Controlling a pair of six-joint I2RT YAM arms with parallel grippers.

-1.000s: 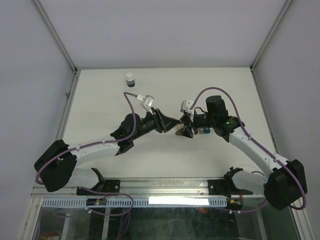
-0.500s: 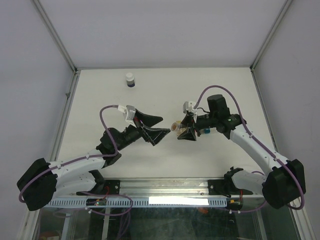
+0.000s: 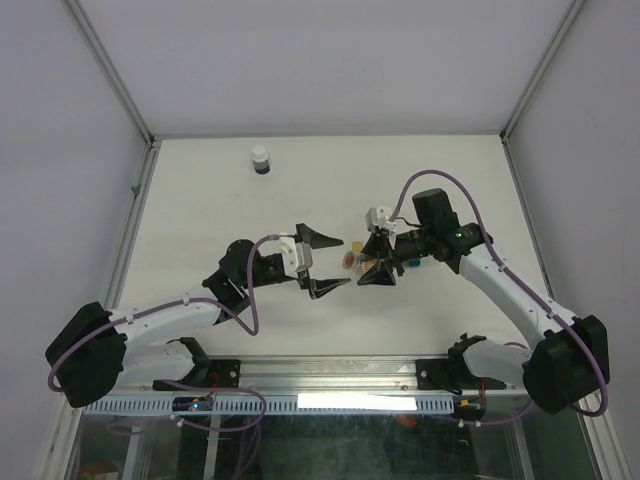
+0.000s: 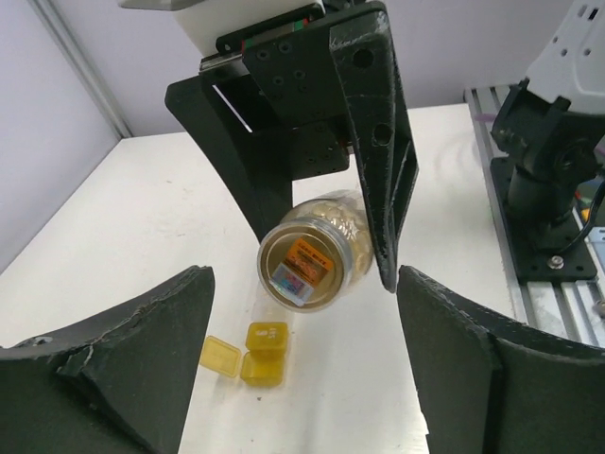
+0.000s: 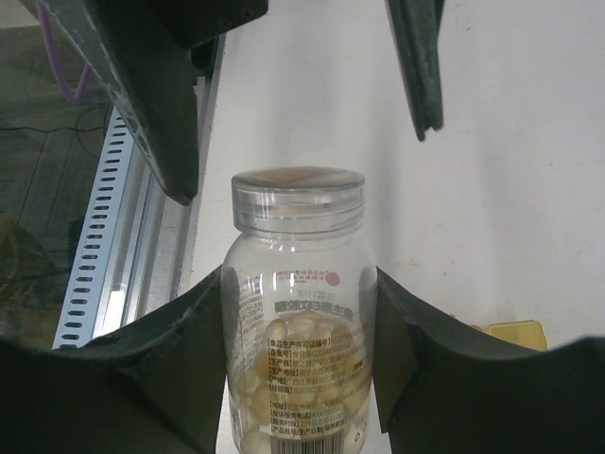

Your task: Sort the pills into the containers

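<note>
Pill bottle [image 4: 307, 260] is held off the counter [image 3: 200, 200] by the right fingers [image 5: 425, 378], which clamp it round the body, one each side. It lies roughly level. Long axis runs along the line betw. the two arms, cap end toward the left arm, base back in the right grip. Yellowish pills inside, cap on.

Left fingers [image 4: 132, 359] are spread wide w/ nothing in them, one either side of that axis, so the cap sits square in the gap. Tips are near cap level, but no contact as far as I can tell.

Containers [image 4: 255, 352] sit on the counter under the bottle. Only the yellow end shows from the left wrist, one lid flipped open; the rest is partly hidden below the right arm from above.

Likely step: uncapping. Left arm is the one facing the cap, so prob. it goes straight in along the axis, then closes. It should stay centred, as an off-axis pinch could twist the bottle in the right grip.
</note>
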